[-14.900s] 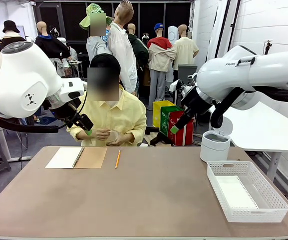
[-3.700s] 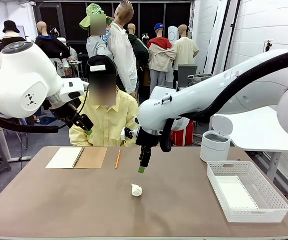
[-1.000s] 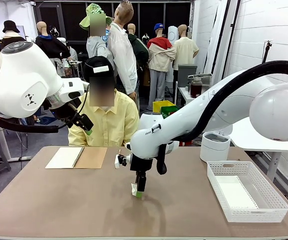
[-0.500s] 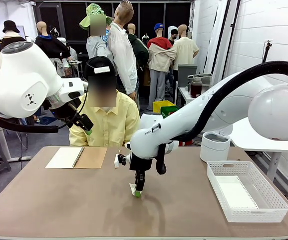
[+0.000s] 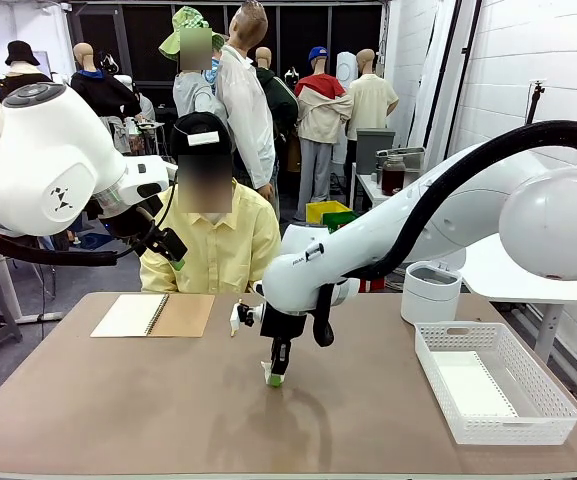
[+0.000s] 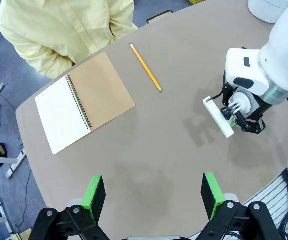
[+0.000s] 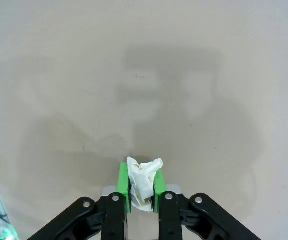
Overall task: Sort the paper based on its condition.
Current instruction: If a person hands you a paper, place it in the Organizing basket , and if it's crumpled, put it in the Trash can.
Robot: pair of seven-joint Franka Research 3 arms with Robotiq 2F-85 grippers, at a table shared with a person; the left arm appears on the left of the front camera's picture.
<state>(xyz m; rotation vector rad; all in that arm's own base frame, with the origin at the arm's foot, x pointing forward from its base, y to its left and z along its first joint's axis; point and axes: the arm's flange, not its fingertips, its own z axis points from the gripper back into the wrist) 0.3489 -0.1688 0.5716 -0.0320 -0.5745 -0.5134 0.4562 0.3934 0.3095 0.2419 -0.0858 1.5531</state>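
Note:
A crumpled ball of white paper (image 7: 143,182) is pinched between the green pads of my right gripper (image 7: 141,185), which is shut on it. In the front view that gripper (image 5: 275,377) points straight down at the middle of the table, with the paper ball just above the surface. My left gripper (image 5: 173,256) hangs high at the left, above the table's far left end; its jaws (image 6: 153,192) are open and hold nothing. A flat white sheet (image 5: 473,385) lies in the white basket (image 5: 498,428).
A spiral notebook (image 5: 153,315) with a tan cover lies open at the far left, a yellow pencil (image 6: 145,74) beside it. A white lidded bin (image 5: 431,290) stands far right, behind the basket. A person in a yellow shirt (image 5: 223,245) sits across the table.
My right gripper has closed on the crumpled paper and lifted it slightly off the table. The left arm has not moved.

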